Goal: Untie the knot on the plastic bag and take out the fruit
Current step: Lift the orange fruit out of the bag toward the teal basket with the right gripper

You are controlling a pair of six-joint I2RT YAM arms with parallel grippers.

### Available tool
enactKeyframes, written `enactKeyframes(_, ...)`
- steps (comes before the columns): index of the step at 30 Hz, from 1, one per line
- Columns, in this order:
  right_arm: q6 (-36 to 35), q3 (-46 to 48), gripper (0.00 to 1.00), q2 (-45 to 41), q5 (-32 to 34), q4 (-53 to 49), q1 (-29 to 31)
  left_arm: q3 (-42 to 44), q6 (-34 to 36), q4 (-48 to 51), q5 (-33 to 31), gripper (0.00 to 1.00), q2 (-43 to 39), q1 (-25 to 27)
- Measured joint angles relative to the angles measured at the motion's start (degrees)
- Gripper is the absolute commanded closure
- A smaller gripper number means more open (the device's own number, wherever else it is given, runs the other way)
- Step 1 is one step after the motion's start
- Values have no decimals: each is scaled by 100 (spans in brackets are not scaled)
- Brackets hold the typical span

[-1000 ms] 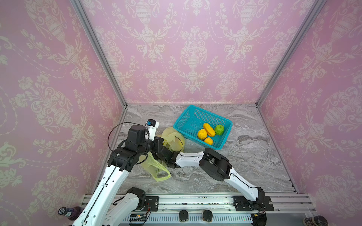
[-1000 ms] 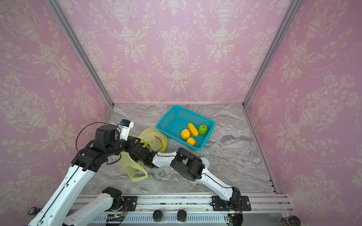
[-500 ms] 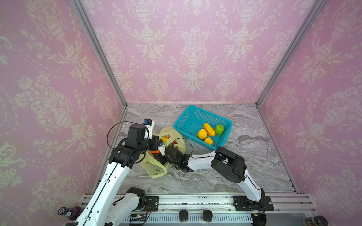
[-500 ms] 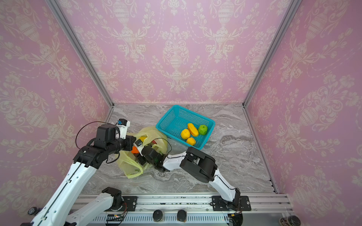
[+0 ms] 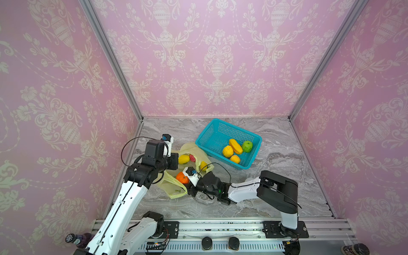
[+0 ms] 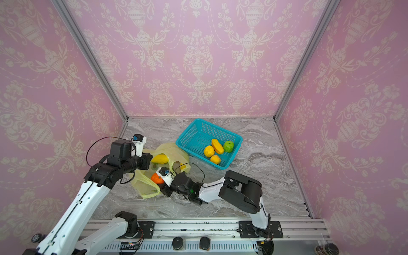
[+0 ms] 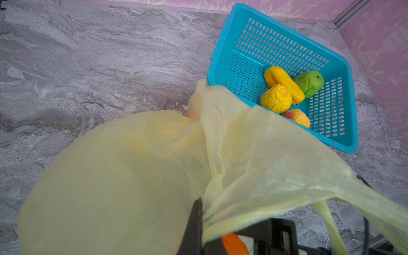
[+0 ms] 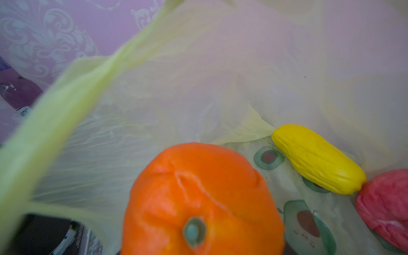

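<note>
Since a second earlier the right arm had been drawn back from deep inside the plastic bag [image 5: 174,190], and an orange fruit [image 5: 181,178], hidden then, had been brought to the bag's mouth.

Furthest left, the left hand [image 7: 202,223] was pressed shut on a gathered fold of the bag near its rim, so that the mouth was held up and open. The bag lay on the table [image 5: 287,167] between the two arms. No knot was to be seen; the handle loops hung loose, so the untying was judged done.

Inside the bag a long yellow fruit [image 5: 184,159], a pink-red one [image 5: 192,157] and another yellow piece [image 5: 203,165] were left. At the mouth, the right hand [image 5: 186,181] appeared to be clamped round the orange fruit, which filled the lower middle of the right wrist view; the fingers themselves were hidden, so the grip was inferred rather than seen.

Further right, just beside the bag, the teal basket [image 5: 207,132] held four pieces already taken out: a round yellow one [image 5: 227,151], a long yellow-orange one [image 5: 235,146], a green one [image 5: 247,146] and an orange-yellow one [image 5: 235,159].

Roughly half the unloading was judged done, with the orange fruit under way and at least three pieces left in the bag.
</note>
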State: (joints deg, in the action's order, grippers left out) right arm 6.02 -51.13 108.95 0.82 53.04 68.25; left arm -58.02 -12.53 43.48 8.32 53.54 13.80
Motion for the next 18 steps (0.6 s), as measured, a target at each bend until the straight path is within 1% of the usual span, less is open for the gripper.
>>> enactKeyframes(3, -378, 483, 73, -643, 107, 249, 387, 0, 0, 20, -35, 100, 57, -22)
enactKeyframes(5, -586, 817, 73, -1073, 129, 494, 538, 0, 0, 48, -72, 100, 94, -26)
enactKeyframes(8, -796, 1329, 73, -1650, 245, 728, 533, 0, 0, 59, -118, 100, 107, -26)
enactKeyframes(18, -1292, 2618, 75, -4072, 791, 664, 494, 0, 0, 105, -125, 100, 208, -63)
